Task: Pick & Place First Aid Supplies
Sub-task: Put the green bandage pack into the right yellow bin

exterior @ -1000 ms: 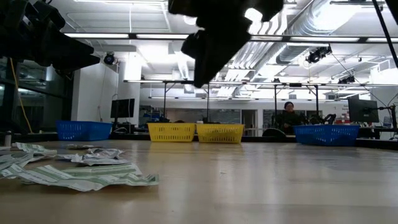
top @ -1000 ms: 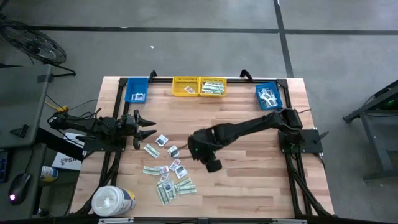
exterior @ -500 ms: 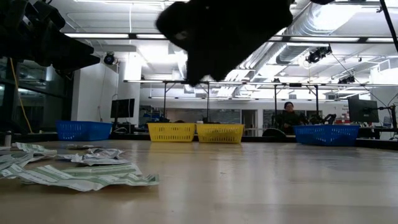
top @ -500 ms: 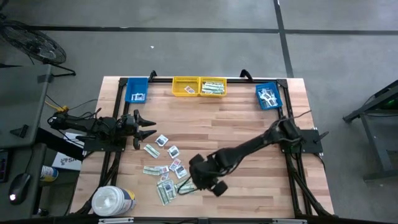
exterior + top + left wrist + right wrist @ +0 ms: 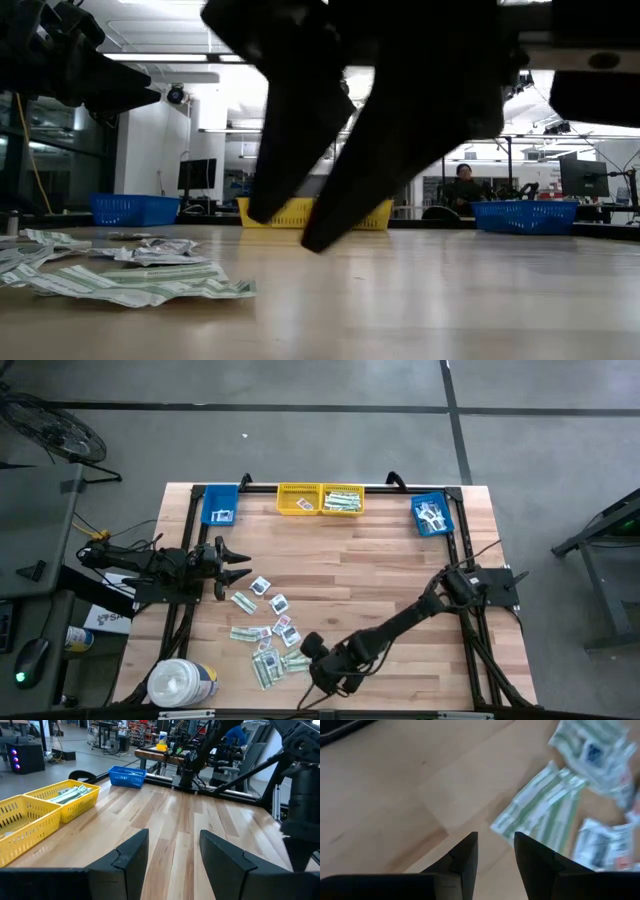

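Fingers of the right hand (image 5: 312, 657) stood parted with nothing between them, as the right wrist view showed bare wood in the gap and a green-striped packet (image 5: 540, 807) lying just beyond the tips. The hand hung low over the desk (image 5: 400, 570), near its front edge, at about five o'clock of the loose pile of first aid supplies (image 5: 268, 635). I judge it was placed there so that the open fingers could drop onto the nearest strip at the pile's edge rather than dig into the overlapped middle. In the low view the two dark fingers (image 5: 300, 130) slanted down and ended above the wood, touching nothing.

Outward from it, the packets lay flat and scattered left of the desk's centre, some overlapping. At seven o'clock of the pile stood a white round tub (image 5: 182, 682).

Along the far edge, at twelve o'clock, sat two yellow bins (image 5: 320, 499), flanked by a blue bin at the left (image 5: 220, 506) and a blue bin at the right (image 5: 432, 514). Each already held some packets, so they probably serve as sorting places by kind.

At ten o'clock of the pile the left hand (image 5: 240, 564) waited, fingers spread and empty, pointing across the desk.
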